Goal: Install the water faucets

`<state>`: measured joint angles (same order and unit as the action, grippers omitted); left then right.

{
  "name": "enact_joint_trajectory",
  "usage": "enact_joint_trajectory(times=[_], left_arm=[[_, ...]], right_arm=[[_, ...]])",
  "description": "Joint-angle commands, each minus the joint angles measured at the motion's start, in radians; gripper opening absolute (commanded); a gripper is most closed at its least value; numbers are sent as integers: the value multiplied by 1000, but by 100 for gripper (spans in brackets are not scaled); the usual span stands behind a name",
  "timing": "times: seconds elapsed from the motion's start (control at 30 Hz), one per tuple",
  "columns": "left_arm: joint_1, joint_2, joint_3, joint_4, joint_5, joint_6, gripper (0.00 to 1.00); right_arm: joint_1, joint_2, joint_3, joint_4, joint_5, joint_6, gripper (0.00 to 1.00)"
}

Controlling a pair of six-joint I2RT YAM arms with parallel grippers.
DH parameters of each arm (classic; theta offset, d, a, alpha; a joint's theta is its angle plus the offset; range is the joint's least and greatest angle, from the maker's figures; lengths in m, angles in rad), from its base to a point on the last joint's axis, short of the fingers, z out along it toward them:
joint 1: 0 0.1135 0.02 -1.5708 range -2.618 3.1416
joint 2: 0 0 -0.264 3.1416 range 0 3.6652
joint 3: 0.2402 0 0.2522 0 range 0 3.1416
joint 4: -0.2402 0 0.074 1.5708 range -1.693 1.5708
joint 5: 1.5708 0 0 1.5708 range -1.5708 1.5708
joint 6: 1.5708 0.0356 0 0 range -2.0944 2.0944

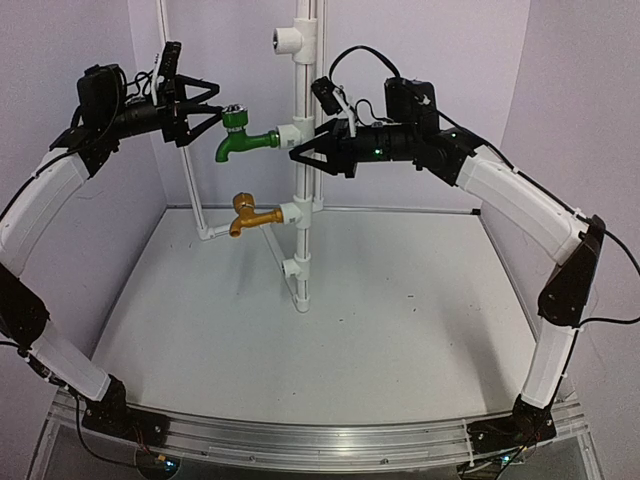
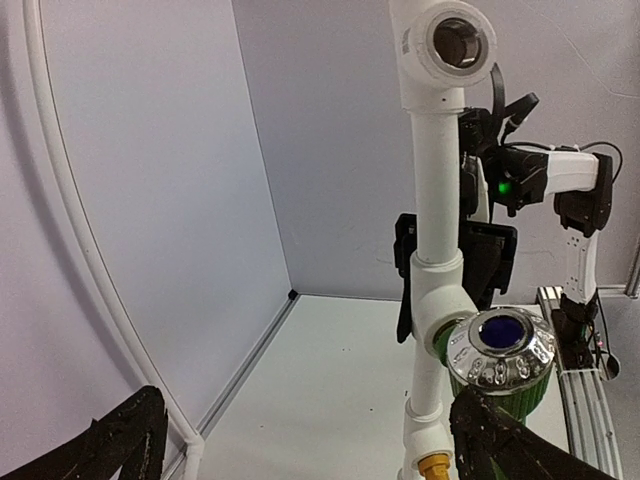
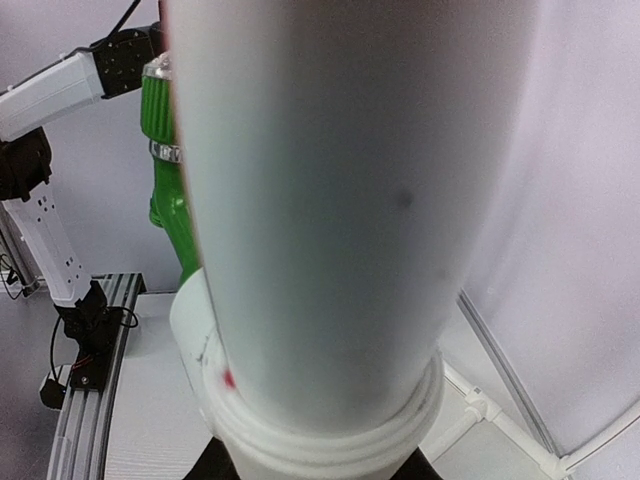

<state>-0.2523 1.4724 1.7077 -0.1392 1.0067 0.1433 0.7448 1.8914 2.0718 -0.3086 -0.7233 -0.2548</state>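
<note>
- Jaws of the left gripper (image 1: 218, 107) gape wide, holding nothing, just beside the green faucet (image 1: 245, 140) on the white pipe (image 1: 305, 100).
- On that pipe, the right gripper (image 1: 298, 152) seems clamped, steadying it.
- Lower on the pipe sits the brass faucet (image 1: 250, 215); both look installed, perhaps only tightening left.

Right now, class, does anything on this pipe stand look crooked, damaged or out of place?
Nothing stands out. The green faucet and brass faucet are both mounted on the upright white pipe, spouts down. Nothing looks broken or spilled.
</note>
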Motion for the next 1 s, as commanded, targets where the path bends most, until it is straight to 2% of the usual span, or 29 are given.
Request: enact_joint_trajectory(times=[0.0, 0.2, 0.5, 0.7, 0.97], left_arm=[[-10, -28, 41, -53, 64, 71, 99], [-45, -37, 71, -185, 101, 157, 99], [-74, -45, 113, -248, 90, 209, 99], [-129, -61, 110, -360, 67, 331, 99], [-149, -34, 122, -381, -26, 303, 100]], right_arm=[[1, 25, 51, 56, 18, 12, 31], [1, 36, 63, 56, 22, 20, 34], [1, 40, 66, 57, 25, 25, 36], [1, 36, 59, 56, 28, 24, 38], [1, 26, 49, 57, 28, 22, 41]])
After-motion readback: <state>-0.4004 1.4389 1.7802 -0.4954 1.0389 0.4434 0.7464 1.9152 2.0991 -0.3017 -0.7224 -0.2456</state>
